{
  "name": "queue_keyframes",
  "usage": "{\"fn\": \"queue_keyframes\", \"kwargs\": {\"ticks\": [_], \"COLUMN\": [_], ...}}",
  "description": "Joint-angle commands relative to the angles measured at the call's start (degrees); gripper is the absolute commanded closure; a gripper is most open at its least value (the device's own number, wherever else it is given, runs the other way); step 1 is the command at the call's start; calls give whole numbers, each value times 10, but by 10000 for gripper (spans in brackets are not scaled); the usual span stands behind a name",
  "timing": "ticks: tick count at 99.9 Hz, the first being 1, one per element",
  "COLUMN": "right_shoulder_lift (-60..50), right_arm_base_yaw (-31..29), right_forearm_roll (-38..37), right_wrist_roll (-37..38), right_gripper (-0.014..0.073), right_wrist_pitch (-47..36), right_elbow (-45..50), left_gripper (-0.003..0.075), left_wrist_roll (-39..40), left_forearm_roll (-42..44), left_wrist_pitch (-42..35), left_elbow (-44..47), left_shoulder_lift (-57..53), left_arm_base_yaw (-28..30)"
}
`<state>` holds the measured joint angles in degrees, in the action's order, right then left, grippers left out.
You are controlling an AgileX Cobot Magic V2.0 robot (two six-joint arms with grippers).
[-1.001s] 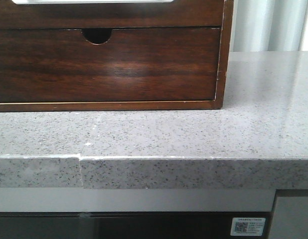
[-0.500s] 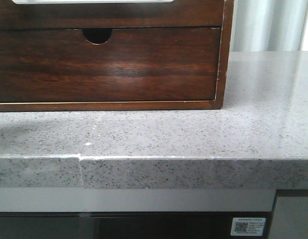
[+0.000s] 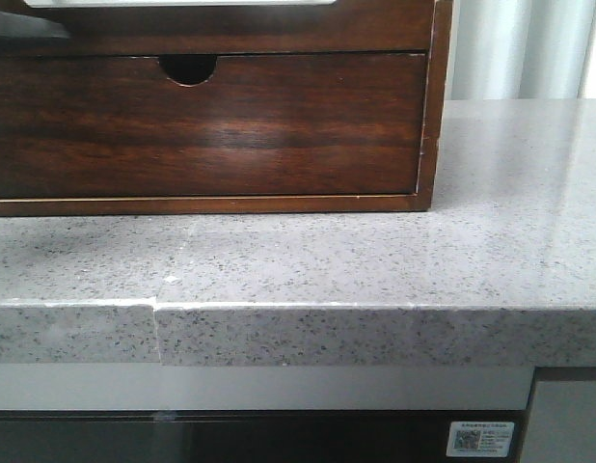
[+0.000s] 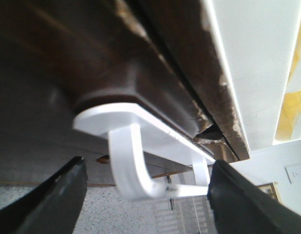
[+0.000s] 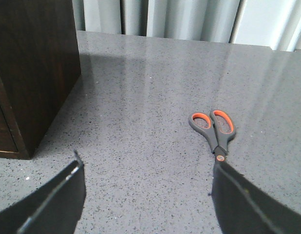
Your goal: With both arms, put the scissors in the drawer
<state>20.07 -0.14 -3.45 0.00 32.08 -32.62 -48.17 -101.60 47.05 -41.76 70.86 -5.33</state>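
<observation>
The right gripper was spread wide and empty, its two dark fingers low over the grey speckled worktop. The scissors lay flat on the worktop just beyond the finger nearer them, the blade end at or under that fingertip and the orange-lined handle loops pointing away from the gripper. Their long axis ran roughly along the gripper's line of reach, slightly tilted. They sat off to one side of the gap between the fingers, not centred in it. The right arm was judged the nearer to the scissors; a sideways shift would be needed to bring them between the fingers.

The left gripper was likewise spread, holding nothing, close up against the dark wooden cabinet. Between and just beyond its fingers sat a pale, blurred handle-like piece at the drawer; contact could not be confirmed.

In the front view a blurred grey gripper fingertip showed at the upper left edge; the scissors did not appear. The cabinet stood on the worktop, the lower front with its small half-round notch closed. Above it, only the bottom of the drawer showed at the frame's upper edge, with its white handle; whether it was pulled out could not be told. The scissors lay well apart from the cabinet, to its right.
</observation>
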Motion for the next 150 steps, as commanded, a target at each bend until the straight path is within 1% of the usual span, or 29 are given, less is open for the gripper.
{"fn": "queue_keyframes", "kwargs": {"ticks": [1,7,14,26,38,47,59,71,90,117,127,150], "right_shoulder_lift": [10,10,10,10,10,10,10,10,10,10,10,10], "right_arm_base_yaw": [-3,-3,-3,-3,-3,-3,-3,-3,-3,-3,-3,-3], "right_forearm_roll": [0,0,0,0,0,0,0,0,0,0,0,0], "right_wrist_roll": [-5,-5,-5,-5,-5,-5,-5,-5,-5,-5,-5,-5], "right_gripper": [106,106,106,111,111,111,111,111,111,111,111,111], "right_wrist_pitch": [-44,-44,-44,-44,-44,-44,-44,-44,-44,-44,-42,-42], "right_elbow": [-19,-19,-19,-19,-19,-19,-19,-19,-19,-19,-19,-19], "left_gripper": [231,249,297,411,503,554,606,641,678,717,733,732], "left_wrist_roll": [-5,-6,-11,-14,-14,-14,-14,-34,-35,-47,-47,-40], "left_forearm_roll": [-55,-55,-55,-55,-51,-50,-49,-42,-21,18,20,22], "left_wrist_pitch": [40,46,47,47,47,61,102,134,141,141,135,121], "left_elbow": [-29,-31,-35,-40,-40,-40,-40,-38,-1,115,162,220], "left_shoulder_lift": [5,14,22,25,25,25,25,21,-24,-164,-228,-328], "left_arm_base_yaw": [0,0,0,0,0,0,0,0,0,0,0,0]}}
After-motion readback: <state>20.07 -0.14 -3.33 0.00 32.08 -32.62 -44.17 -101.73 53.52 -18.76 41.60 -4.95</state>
